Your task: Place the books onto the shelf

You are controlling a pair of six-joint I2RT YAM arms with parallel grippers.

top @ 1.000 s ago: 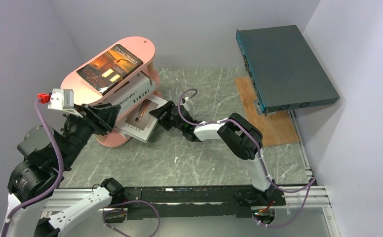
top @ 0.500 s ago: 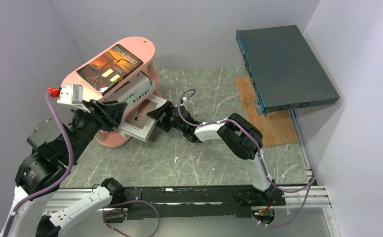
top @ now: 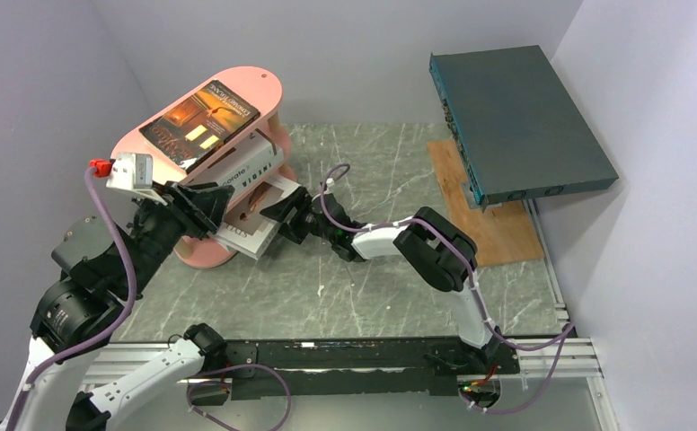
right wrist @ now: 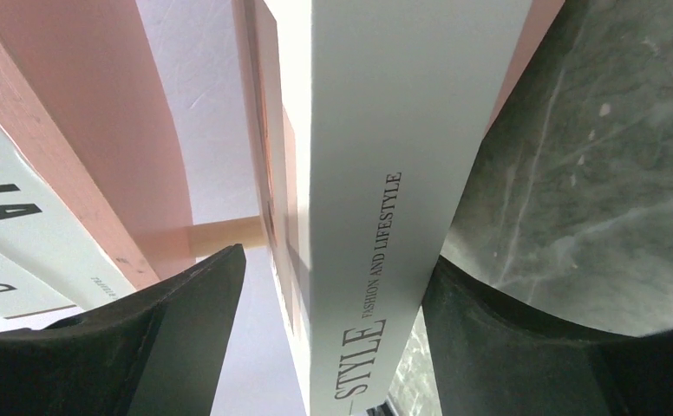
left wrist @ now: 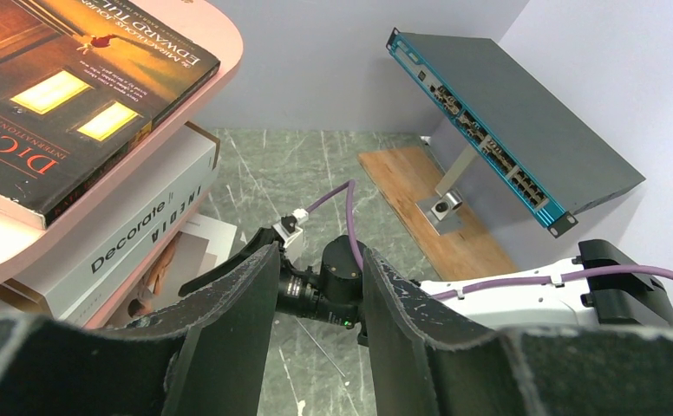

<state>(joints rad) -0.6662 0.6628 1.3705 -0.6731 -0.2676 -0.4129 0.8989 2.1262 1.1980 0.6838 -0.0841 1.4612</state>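
Note:
The salmon-pink shelf (top: 260, 85) stands at the left. A dark orange-brown book (top: 203, 117) lies on its top tier. The white "Decorate" book (top: 248, 169) is on the tier below. A white "STYLE" book (top: 251, 226) lies flat on the bottom tier, jutting out to the right. My right gripper (top: 279, 212) is open astride this book's outer edge. In the right wrist view the book's spine (right wrist: 385, 130) sits between the fingers of the right gripper (right wrist: 337, 260), against one with a gap at the other. My left gripper (top: 208, 205) hovers open and empty beside the shelf's front.
A large dark teal flat box (top: 516, 121) stands propped at the back right, over a brown wooden board (top: 493, 229). The right arm's purple cable (top: 331, 180) loops above the marble table. Walls close in on both sides.
The right gripper has moved left onto the STYLE book's edge, and the book has shifted slightly toward the shelf. The left gripper moved slightly right, then held still.

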